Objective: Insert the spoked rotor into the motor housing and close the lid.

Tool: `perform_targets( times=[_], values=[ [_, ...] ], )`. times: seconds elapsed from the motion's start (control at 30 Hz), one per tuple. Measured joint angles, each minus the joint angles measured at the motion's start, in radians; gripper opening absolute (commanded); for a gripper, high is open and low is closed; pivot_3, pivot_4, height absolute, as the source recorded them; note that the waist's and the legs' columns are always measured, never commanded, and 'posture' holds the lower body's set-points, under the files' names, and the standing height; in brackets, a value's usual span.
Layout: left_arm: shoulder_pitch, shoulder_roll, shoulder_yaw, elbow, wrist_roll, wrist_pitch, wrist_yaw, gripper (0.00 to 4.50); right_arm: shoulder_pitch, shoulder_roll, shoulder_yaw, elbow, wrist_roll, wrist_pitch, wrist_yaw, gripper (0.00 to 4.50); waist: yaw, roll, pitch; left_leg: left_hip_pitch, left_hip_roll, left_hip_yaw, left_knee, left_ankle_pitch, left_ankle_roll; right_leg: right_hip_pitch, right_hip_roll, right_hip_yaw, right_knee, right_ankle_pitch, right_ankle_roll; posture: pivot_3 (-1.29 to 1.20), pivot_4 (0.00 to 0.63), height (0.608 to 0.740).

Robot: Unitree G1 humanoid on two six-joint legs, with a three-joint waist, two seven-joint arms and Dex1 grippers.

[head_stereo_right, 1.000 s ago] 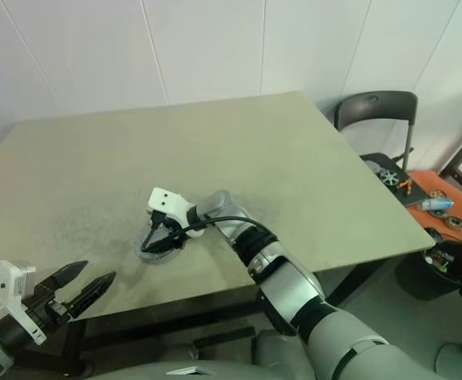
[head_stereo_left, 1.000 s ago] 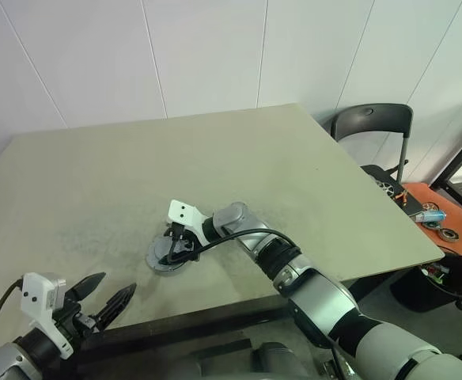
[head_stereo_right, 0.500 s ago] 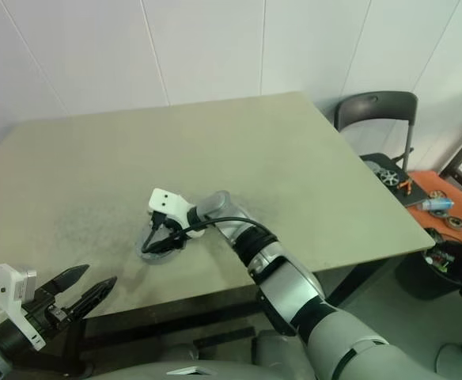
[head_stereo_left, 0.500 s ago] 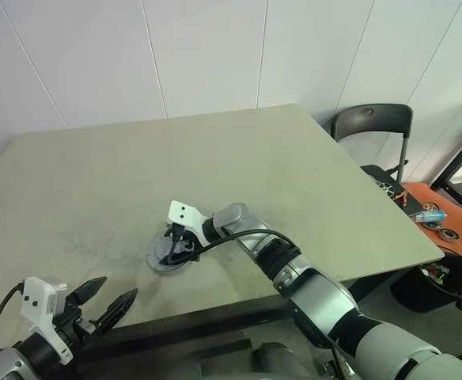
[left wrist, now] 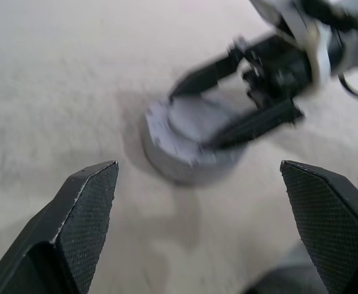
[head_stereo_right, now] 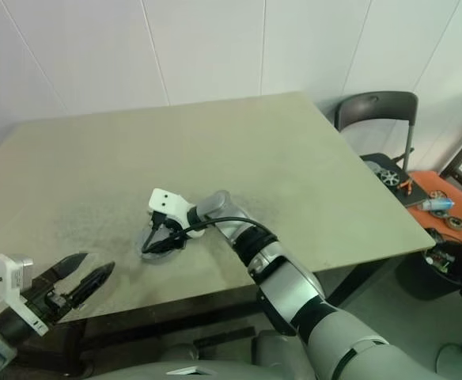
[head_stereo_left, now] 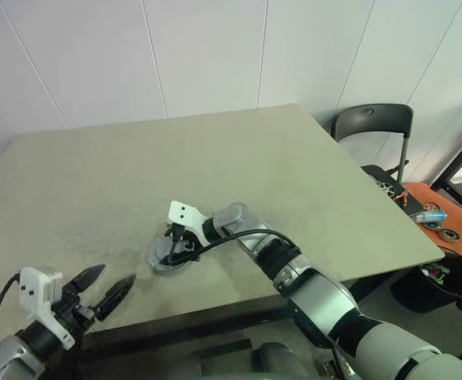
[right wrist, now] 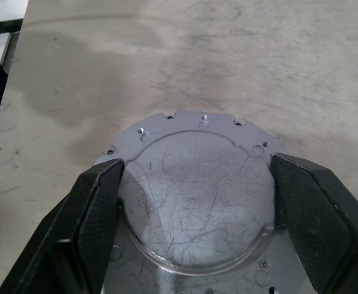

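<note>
The right wrist view shows the scratched silver lid [right wrist: 197, 202] closed, lying flat on the desk [head_stereo_left: 294, 158], with the right end effector [right wrist: 197, 214] fingers straddling its raised centre, apparently touching. From the head views, the left end effector [head_stereo_left: 104, 289] hovers released over the desk's near edge, pointing toward it.

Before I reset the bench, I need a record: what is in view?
table: one, beige, middle of the scene
housing: one, silvery, closed, lying flat near the table's front edge
chair: one, black, beyond the table's right corner
stand: one, orange, right of the chair, with small parts on it
bin: one, black, on the floor at right
wall: white panels, behind the table
left hand: black fingers, open, over the table's front left edge, apart from the housing
right hand: black fingers, clasping the housing's raised centre
</note>
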Motion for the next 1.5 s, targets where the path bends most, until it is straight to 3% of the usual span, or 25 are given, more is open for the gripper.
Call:
perform_targets(
  times=[0.33, 0.6, 1.03, 1.13, 1.5],
  values=[
    [-0.271, 0.0, -0.169, 0.21, 0.169, -0.057, 0.018, 0.01, 0.001, 0.001, 0.0, -0.002, -0.004, -0.001, 0.001, 3.48, 0.002, -0.001, -0.001, 0.001, -0.001, 0.0, 0.0, 0.0, 0.0, 0.001, 0.001, 0.0, 0.001, 0.0, 0.0, 0.0, 0.0, 0.74],
    [-0.457, -0.034, -0.314, 0.415, 0.294, -0.077, 0.032, 0.0, 0.005, 0.0, 0.0, -0.011, -0.006, 0.003, 0.001, 3.48, 0.002, -0.003, -0.002, 0.001, -0.001, 0.0, 0.0, 0.0, 0.0, 0.001, 0.001, 0.001, 0.002, 0.001, 0.001, 0.0, 0.0, 0.74],
    [-0.487, 0.004, -0.383, 0.386, 0.363, -0.004, 0.035, 0.0, 0.016, -0.003, -0.001, -0.044, -0.009, 0.039, 0.002, 3.48, 0.003, -0.003, -0.004, 0.001, -0.001, 0.0, 0.0, 0.0, 0.0, 0.001, 0.0, 0.001, 0.002, 0.001, 0.002, 0.0, 0.0, 0.74],
    [-0.482, 0.004, -0.379, 0.371, 0.363, 0.014, 0.041, 0.0, 0.016, -0.005, 0.0, -0.05, -0.01, 0.044, 0.006, 4.48, 0.003, -0.003, -0.004, 0.001, -0.001, 0.0, -0.001, 0.0, 0.0, 0.001, 0.0, 0.001, 0.002, 0.001, 0.002, 0.0, 0.0, 0.74],
    [-0.475, 0.009, -0.368, 0.347, 0.359, 0.042, 0.041, 0.0, 0.018, -0.086, -0.008, -0.221, 0.014, 0.218, 0.084, 4.48, 0.003, -0.002, -0.003, 0.0, -0.001, 0.0, -0.001, 0.0, 0.0, 0.0, 0.001, 0.001, 0.002, 0.001, 0.002, 0.0, 0.0, 0.74]
  ],
)
